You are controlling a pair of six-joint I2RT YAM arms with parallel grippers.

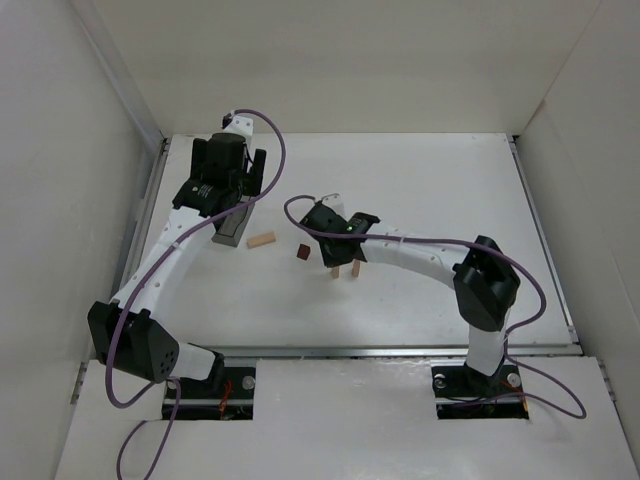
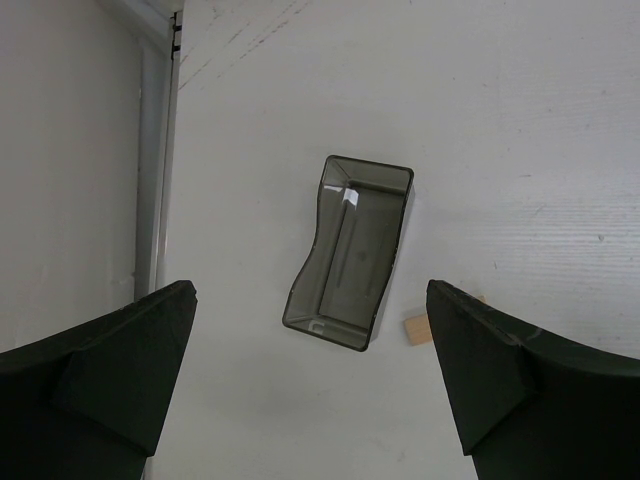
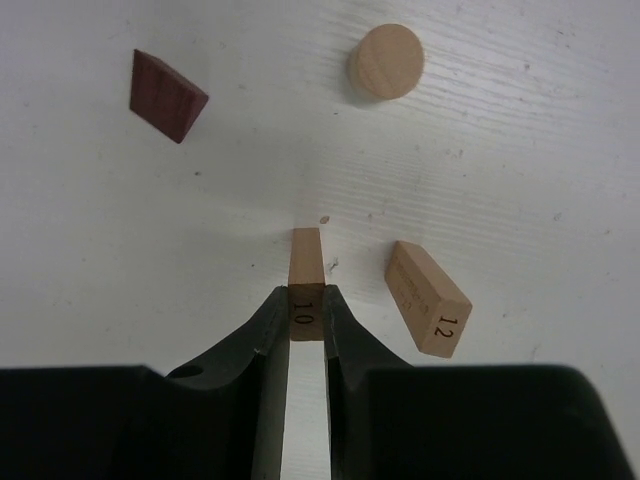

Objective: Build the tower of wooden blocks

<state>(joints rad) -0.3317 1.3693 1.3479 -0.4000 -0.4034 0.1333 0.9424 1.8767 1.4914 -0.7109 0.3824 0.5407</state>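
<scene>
My right gripper (image 3: 306, 300) is shut on the top of a pale wood upright (image 3: 306, 258) marked 10, which stands on the table. A second pale upright (image 3: 428, 298), marked 12, stands just to its right, apart from the fingers. In the top view the two uprights (image 1: 345, 269) stand side by side under the right gripper (image 1: 340, 255). A dark red-brown cube (image 1: 302, 253) sits just left of them. A pale wood piece (image 1: 262, 240) lies further left. My left gripper (image 2: 310, 290) hangs open above the table, holding nothing.
A grey rectangular tray (image 2: 352, 250) lies under the left gripper (image 1: 245, 185), near the table's left rail (image 1: 160, 190). In the right wrist view the cube (image 3: 165, 95) and a round pale face (image 3: 386, 60) lie beyond the fingers. White walls close in the table.
</scene>
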